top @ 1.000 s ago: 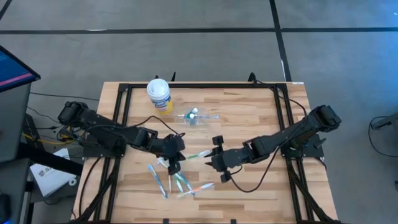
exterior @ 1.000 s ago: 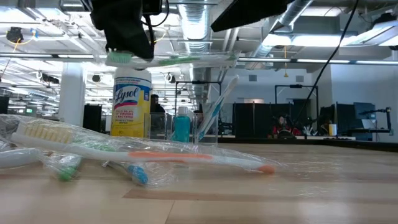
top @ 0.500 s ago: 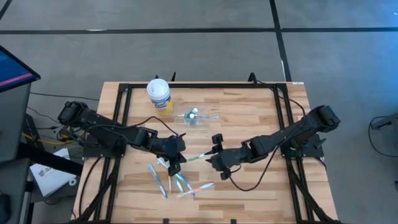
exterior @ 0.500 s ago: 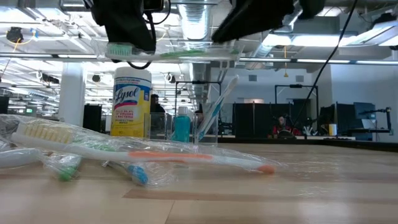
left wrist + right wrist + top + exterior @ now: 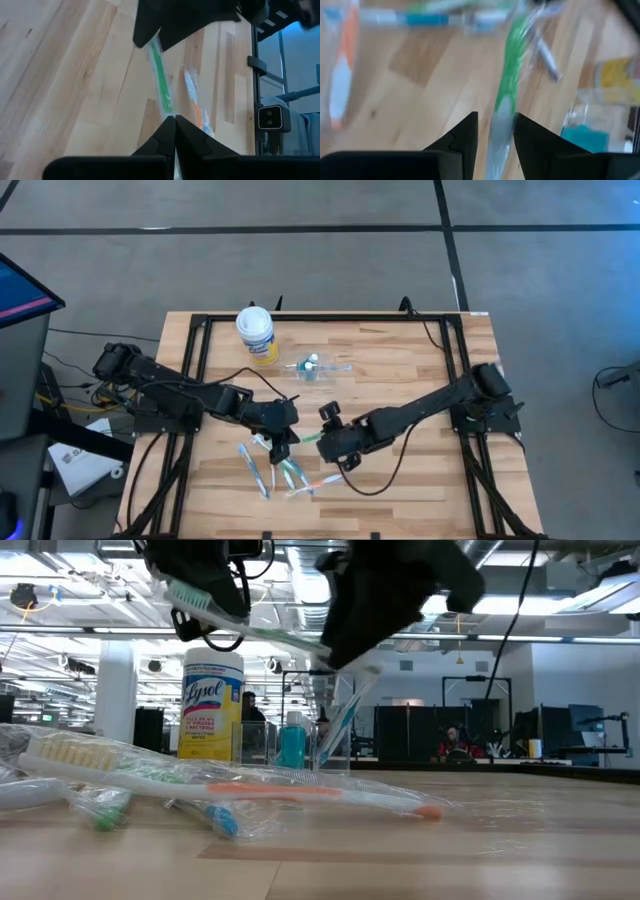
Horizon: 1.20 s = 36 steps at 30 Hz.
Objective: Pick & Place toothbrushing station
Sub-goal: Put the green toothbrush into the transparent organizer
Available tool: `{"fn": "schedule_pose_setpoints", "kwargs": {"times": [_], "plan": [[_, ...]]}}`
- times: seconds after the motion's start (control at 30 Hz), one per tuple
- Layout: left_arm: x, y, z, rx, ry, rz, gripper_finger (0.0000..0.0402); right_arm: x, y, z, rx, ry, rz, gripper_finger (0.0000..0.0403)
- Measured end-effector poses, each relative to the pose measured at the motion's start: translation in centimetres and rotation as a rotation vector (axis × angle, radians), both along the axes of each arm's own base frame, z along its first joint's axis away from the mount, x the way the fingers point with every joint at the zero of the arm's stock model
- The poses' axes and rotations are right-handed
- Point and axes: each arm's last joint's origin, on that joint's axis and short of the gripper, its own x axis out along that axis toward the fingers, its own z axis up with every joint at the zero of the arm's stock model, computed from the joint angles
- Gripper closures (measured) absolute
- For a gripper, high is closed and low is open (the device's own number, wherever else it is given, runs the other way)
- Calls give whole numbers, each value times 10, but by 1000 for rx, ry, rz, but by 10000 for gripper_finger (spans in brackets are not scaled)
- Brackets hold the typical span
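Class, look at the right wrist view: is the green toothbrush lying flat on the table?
No: the green toothbrush hangs above the table, its end between the right gripper's fingers.

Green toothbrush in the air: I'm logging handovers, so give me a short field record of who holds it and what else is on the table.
held item: green toothbrush, wrapped, above the table
left hand: shut on one end of it
right hand: fingers astride the other end, grip unclear
cup: behind, holds a brush and blue tube
loose brushes: on the wood under the hands
canister: upright, back left
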Motion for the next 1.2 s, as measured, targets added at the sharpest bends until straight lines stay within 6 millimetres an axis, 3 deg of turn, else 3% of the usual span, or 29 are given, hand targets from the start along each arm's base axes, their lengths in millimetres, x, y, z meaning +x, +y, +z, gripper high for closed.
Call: {"fn": "schedule_pose_setpoints", "kwargs": {"times": [0.2, 0.43, 0.93, 1.2], "plan": [[0, -1, 0, -4, 1, -6, 401, 12, -1, -5, -26, 73, -13, 312], [0, -1, 0, 6, 0, -18, 401, 14, -4, -5, -24, 80, -29, 392], [1, 0, 2, 29, -27, -30, 396, 11, -3, -3, 32, 91, -64, 396], [-15, 0, 32, 161, -182, -46, 350, 13, -2, -2, 70, 56, -81, 396]]}}
